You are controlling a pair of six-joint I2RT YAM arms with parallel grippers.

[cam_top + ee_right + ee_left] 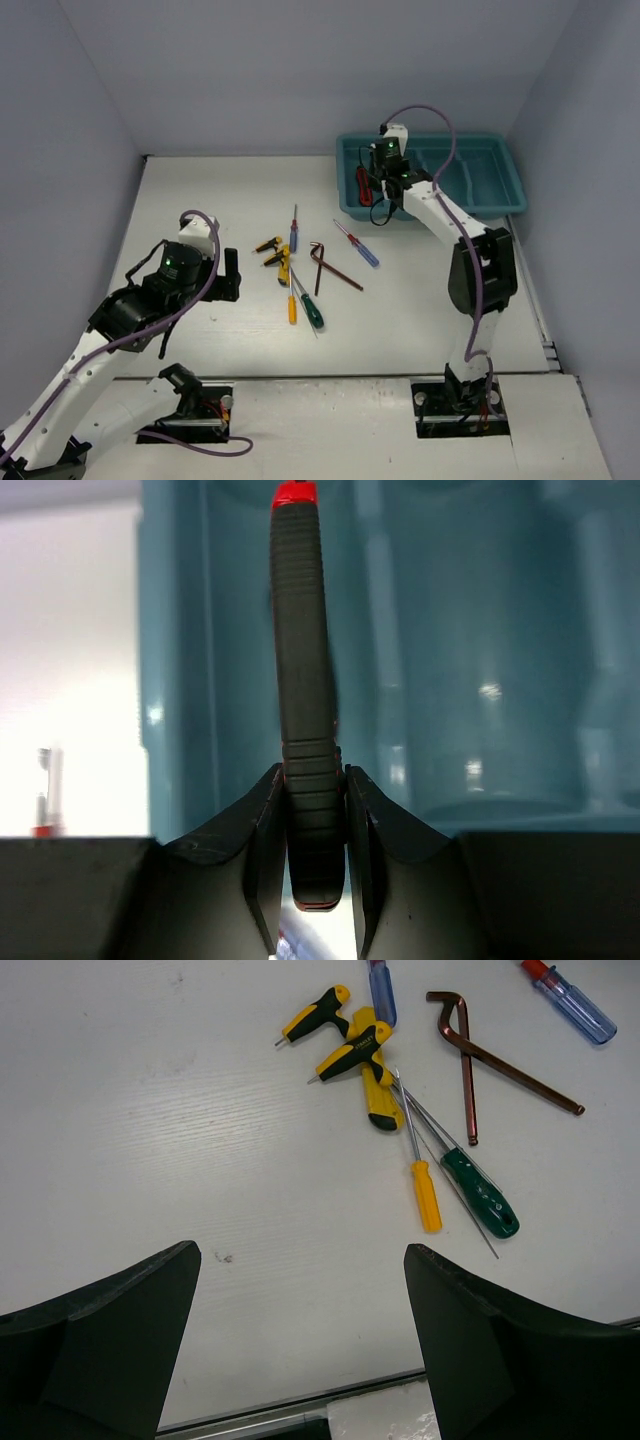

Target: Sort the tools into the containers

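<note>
Though unclear overhead, utility knife between jaws

White arm links (432, 205), black joints (480, 265), black gripper fingers (100, 1340), purple cables (447, 130), green lights (172, 266), probably LEDs.

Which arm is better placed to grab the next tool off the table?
Left: the left pincer hovers open near the yellow screwdriver, while the right pincer is shut on the utility knife over the teal tray.
</note>
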